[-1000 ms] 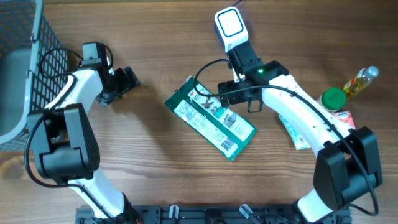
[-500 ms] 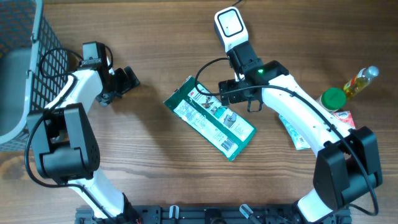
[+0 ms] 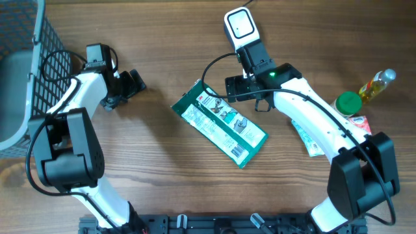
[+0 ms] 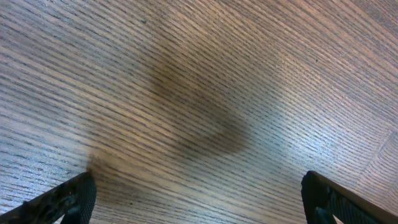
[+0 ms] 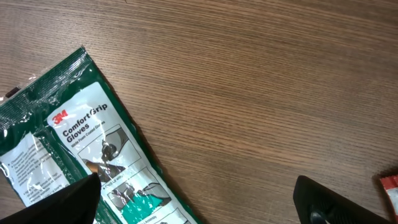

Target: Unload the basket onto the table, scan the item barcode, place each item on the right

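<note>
Both pairs of jaws stand spread and empty; the right jaws have edged slightly away from the green glove packet (image 3: 220, 123), which lies unmoved mid-table (image 3: 162, 182), so scanning seems not yet begun.

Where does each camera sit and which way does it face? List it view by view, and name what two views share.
Overhead: fixed above the table, looking straight down on the glove packet; both arms, left gripper and right gripper show.
Left wrist: on the left arm, facing down at bare wood; its two fingertips show in the bottom corners.
Right wrist: on the right arm, facing down at the glove packet's logo end; fingertips in the bottom corners.
Shared: overhead and right wrist both show the glove packet.
</note>
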Robot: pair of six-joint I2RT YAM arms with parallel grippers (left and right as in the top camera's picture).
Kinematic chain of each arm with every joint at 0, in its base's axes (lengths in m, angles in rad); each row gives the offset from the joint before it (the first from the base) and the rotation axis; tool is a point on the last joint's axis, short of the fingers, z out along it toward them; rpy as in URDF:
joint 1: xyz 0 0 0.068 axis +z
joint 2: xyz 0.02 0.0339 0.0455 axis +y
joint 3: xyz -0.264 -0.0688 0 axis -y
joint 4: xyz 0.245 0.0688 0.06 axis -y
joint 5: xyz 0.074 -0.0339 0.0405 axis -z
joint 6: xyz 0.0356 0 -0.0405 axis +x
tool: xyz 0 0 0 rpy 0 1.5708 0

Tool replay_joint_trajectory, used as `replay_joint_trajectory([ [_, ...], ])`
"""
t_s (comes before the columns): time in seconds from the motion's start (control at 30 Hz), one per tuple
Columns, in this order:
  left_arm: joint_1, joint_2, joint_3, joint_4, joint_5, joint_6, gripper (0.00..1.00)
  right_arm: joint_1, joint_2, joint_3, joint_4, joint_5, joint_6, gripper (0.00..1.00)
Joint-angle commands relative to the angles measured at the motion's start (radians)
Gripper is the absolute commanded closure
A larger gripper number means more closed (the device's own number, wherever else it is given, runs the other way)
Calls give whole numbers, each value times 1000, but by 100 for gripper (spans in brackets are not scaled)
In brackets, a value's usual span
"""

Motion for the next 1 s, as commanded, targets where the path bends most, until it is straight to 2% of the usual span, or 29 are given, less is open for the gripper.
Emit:
replay_joint_trajectory([
  [0.0,17,30,-17,-7,-17,-2,0,2,-146,-7,5,18,15,0],
  [0.2,17,30,-17,-6,-17,-2,0,-6,-547,-7,-5,35,-19,0],
  [0.33,17,30,-17,-7,-17,-2,0,-70,-823,-9,38,34,-13,0],
  [0.4,17,30,-17,-7,-17,-2,0,-116,-925,-29,40,-5,-55,0],
  [0.47,17,30,-17,-7,-17,-2,0,-197,-1050,-106,64,-69,-98,0],
  [0.63,17,30,-17,-7,-17,-2,0,-397,-1429,-427,214,-203,-94,0],
  [0.7,17,30,-17,-6,-17,-2,0,-439,-1585,-573,350,-208,-121,0],
  [0.8,17,30,-17,-7,-17,-2,0,-443,-1700,-719,589,-208,-179,0],
  [0.87,17,30,-17,-7,-17,-2,0,-443,-1758,-832,810,-208,-219,0],
  [0.9,17,30,-17,-7,-17,-2,0,-443,-1756,-908,996,-208,-224,0],
  [0.97,17,30,-17,-7,-17,-2,0,-438,-1757,-1012,1208,-208,-222,0],
])
